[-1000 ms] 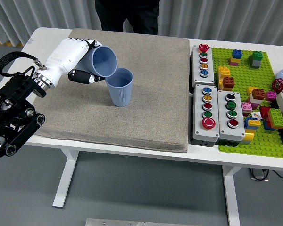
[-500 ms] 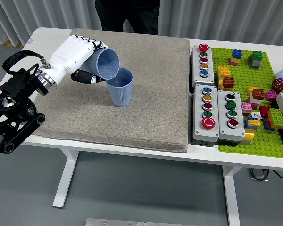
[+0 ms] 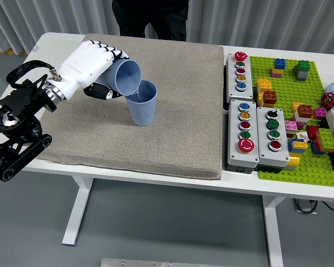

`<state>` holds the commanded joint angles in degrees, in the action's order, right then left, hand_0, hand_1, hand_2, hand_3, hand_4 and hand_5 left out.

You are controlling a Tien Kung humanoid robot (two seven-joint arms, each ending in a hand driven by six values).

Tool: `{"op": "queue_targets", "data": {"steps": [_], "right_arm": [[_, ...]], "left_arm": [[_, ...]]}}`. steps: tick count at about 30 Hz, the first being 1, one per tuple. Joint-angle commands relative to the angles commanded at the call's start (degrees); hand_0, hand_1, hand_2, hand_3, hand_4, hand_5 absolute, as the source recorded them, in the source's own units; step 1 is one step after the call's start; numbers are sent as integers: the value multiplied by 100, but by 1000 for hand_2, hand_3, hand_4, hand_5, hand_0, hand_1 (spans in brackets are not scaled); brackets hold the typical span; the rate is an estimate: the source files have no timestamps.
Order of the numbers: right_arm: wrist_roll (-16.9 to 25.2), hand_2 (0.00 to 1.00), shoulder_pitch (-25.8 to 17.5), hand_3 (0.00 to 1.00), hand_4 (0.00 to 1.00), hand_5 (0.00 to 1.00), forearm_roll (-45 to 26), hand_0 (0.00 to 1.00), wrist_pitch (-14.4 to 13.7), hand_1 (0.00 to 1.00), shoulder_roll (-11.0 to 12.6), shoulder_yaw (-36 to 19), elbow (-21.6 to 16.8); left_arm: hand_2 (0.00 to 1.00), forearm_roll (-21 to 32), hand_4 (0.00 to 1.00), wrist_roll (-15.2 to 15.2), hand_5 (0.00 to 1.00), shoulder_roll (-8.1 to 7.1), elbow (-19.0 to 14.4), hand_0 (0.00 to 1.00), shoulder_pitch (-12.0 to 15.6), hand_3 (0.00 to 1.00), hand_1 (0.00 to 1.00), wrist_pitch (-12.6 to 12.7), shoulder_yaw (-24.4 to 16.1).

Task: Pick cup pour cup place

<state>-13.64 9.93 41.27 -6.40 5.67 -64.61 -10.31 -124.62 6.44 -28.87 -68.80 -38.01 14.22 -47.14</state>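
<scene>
While my left hand (image 3: 89,64) gripped the tilted cup (image 3: 125,76) over the standing cup (image 3: 142,103), pouring was underway; next I judged righting it and setting it down.

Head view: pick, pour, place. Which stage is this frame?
Pick looks done: the left hand grips the tilted blue cup off the mat. Pouring is in hand: its mouth leans over the rim of the upright blue cup standing on the grey mat. A thin clear stream can be seen. Left: righting the held cup and placing it.
</scene>
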Motion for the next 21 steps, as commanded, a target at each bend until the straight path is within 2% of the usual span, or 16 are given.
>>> {"op": "queue_targets", "data": {"steps": [21], "right_arm": [[12, 745, 27, 708, 333, 282, -60, 723, -8, 700, 3, 30, 0]], "left_arm": [[522, -206, 776, -200, 13, -161, 54, 535, -309, 527, 503, 251, 427]]}}
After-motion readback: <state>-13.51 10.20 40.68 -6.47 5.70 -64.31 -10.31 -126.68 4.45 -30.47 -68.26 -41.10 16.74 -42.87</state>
